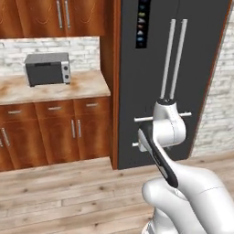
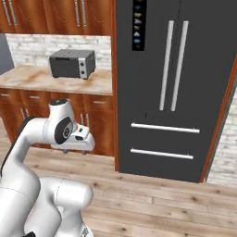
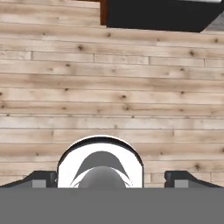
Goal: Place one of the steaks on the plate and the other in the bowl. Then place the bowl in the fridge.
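Observation:
The tall black fridge (image 1: pixel 183 68) (image 2: pixel 157 83) stands shut, with its two long silver bar handles upright and two drawer handles below. My arm is folded up in front of it. My gripper (image 2: pixel 74 149) hangs low and points down at the wooden floor. In the hand view my gripper (image 3: pixel 113 178) is open, its two dark fingertips (image 3: pixel 43 179) wide apart with nothing between them, and the fridge's dark base (image 3: pixel 162 15) sits at the top edge. The steaks, the plate and the bowl are out of view.
A grey toaster oven (image 1: pixel 48 68) (image 2: pixel 72 63) sits on the wooden counter (image 1: pixel 59 89) left of the fridge, above brown cabinets (image 1: pixel 55 132). A pale brick wall (image 1: pixel 221 91) flanks the fridge's right side. Plank floor (image 2: pixel 162 199) lies in front.

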